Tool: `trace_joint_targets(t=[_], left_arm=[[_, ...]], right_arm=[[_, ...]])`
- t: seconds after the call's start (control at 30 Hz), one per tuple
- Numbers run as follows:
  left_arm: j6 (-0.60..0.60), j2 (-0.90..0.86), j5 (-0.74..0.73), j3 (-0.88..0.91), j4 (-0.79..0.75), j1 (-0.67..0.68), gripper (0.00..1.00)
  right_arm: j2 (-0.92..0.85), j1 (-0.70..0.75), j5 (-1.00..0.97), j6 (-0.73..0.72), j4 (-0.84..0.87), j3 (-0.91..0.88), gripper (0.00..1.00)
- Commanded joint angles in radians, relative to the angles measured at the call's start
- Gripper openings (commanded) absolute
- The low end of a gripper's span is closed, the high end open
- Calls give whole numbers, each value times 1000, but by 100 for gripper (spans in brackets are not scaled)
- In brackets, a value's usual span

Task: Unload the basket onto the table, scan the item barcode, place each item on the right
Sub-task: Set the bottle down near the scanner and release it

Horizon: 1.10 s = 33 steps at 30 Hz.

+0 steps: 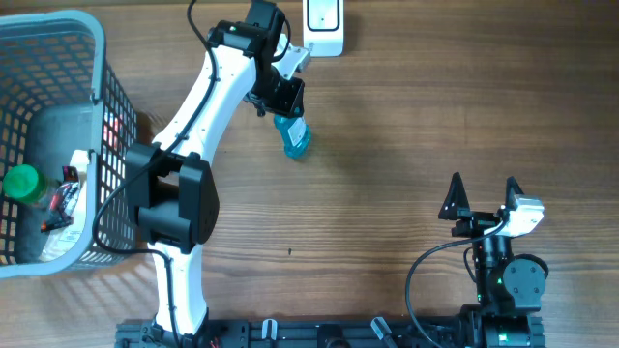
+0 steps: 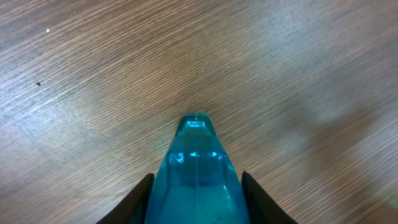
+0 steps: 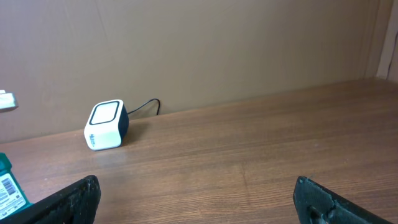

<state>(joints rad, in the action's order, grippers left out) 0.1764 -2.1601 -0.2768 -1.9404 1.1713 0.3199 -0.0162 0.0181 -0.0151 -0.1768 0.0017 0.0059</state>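
One scanner [image 1: 324, 24], one basket [image 1: 58, 21], two bottles [image 1: 293, 137], two grippers. Held bottle: clear teal, tapered, near the scanner, pinched in the left gripper [image 1: 284, 114]; right gripper [image 1: 482, 191] wide, empty

The tabletop [image 2: 93, 74] is brown wood with a fine, close grain and a soft, low sheen. The held bottle [image 2: 198, 180] is see-through blue plastic, smooth and glossy. The scanner [image 3: 106, 126] is smooth white plastic, and the basket [image 1: 116, 106] is a grey plastic lattice.
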Motion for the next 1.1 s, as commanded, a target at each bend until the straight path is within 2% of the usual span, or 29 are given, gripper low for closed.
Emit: trace_joint_targets(t=[0.0,0.23,0.83,0.9,1.07], left_arm=[[109,6,54,-7,-1,-1,35],[138,6,218,-7,-78,-1,36],[306,6,222,-7,-90,-1,38],[319,6,224,-7,-91,-1,47],[318,6,250,-7,-91,-2,61]], right_arm=[[9,-4,16,18,4,-1,100],[9,-4,16,18,4,-1,100],[9,-4,16,18,4,-1,100],[9,-4,16,18,4,-1,100],[9,-4,16,18,4,-1,100]])
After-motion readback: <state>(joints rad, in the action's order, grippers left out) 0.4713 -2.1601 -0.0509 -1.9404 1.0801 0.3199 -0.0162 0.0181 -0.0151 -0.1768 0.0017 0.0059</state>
